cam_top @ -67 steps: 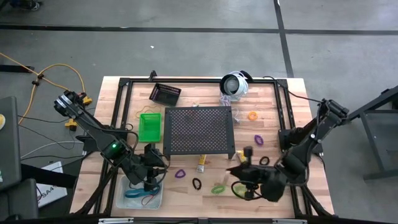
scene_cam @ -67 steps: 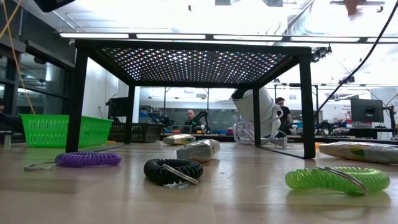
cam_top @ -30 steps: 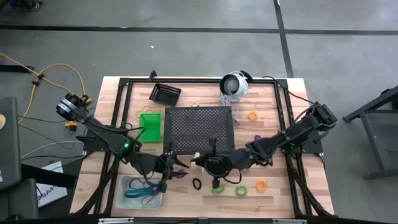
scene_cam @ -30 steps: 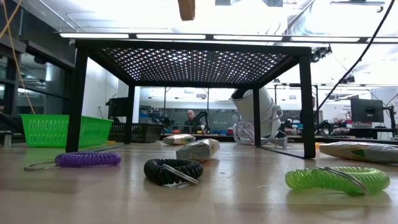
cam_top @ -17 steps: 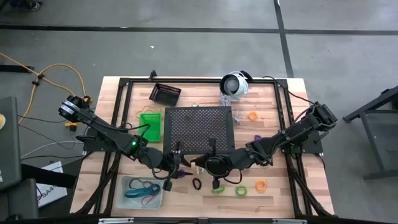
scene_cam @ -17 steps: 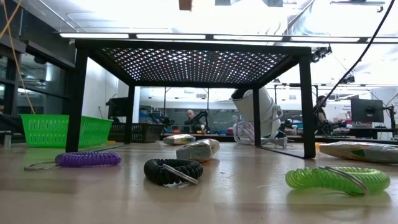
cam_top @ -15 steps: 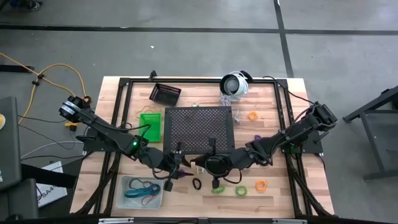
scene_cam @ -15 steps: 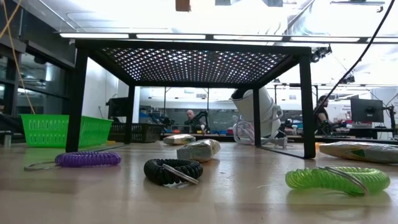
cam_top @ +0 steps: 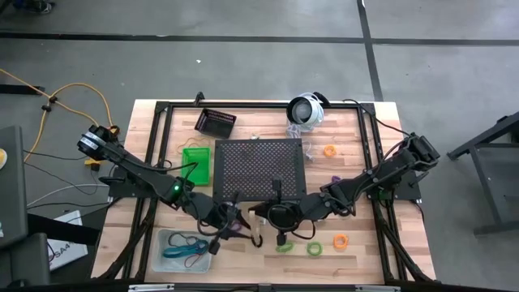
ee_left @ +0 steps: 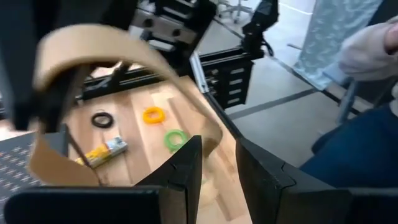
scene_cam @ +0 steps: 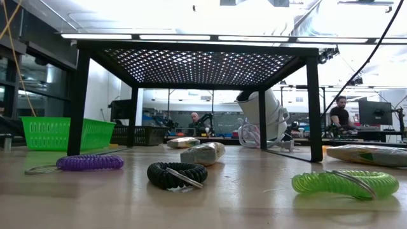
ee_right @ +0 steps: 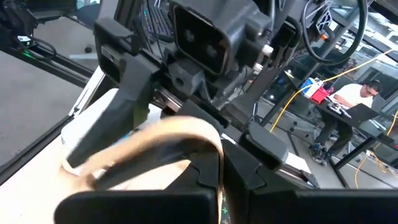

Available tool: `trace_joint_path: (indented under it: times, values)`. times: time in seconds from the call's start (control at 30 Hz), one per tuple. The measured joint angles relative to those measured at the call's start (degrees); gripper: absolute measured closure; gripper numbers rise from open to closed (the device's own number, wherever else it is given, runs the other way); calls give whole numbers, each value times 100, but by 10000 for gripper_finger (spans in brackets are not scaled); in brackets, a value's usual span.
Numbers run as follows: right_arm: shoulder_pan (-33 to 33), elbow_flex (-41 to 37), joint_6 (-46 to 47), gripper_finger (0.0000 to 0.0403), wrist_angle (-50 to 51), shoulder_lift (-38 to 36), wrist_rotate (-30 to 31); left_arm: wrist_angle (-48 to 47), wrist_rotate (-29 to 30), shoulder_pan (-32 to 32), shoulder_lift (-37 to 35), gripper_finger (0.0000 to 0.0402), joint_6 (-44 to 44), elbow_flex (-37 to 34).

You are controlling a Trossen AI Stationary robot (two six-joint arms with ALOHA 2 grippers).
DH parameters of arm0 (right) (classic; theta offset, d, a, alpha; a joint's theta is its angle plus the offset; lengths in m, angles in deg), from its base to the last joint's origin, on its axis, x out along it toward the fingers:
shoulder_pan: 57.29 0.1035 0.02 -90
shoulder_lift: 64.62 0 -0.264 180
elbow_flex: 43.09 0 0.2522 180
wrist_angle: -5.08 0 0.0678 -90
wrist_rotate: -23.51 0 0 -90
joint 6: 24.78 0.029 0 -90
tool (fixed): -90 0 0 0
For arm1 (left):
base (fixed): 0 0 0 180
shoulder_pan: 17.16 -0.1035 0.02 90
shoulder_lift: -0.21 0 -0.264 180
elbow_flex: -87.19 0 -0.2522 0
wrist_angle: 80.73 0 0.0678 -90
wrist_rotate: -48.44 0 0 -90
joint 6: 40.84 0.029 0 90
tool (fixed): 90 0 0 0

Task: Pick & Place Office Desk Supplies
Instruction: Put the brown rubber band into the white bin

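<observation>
Both grippers are at the same tan rubber band (ee_left: 112,46): left gripper (cam_top: 235,219) part open at the loop, right gripper (cam_top: 258,217) pinched shut on it, midair just in front of the black stand (cam_top: 259,169).

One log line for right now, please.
right gripper: shut on tan band | left gripper: at band too | place: front of stand

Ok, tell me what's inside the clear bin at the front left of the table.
In the high view the clear bin holds a blue loop and a darker band beside it. The left gripper hangs just off its corner; whether anything lies underneath them cannot be made out.
</observation>
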Motion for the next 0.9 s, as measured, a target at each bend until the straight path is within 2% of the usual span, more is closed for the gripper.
trace_joint_path:
  times: [0.37, 0.57, 0.7, 0.9]
  values:
    - [2, 0, 1, 400, -16, -2, 0, 54, -104, -66, 0, 309, -30, 0]
    - [0, 0, 1, 400, -79, -4, 9, 127, 373, -119, 0, 309, -31, 0]
    - [2, 0, 0, 400, -109, -4, 297, 127, 395, -136, 0, 309, -35, 0]
    - [0, 0, 1, 400, -108, -5, 294, 123, 395, -136, 0, 309, -43, 0]
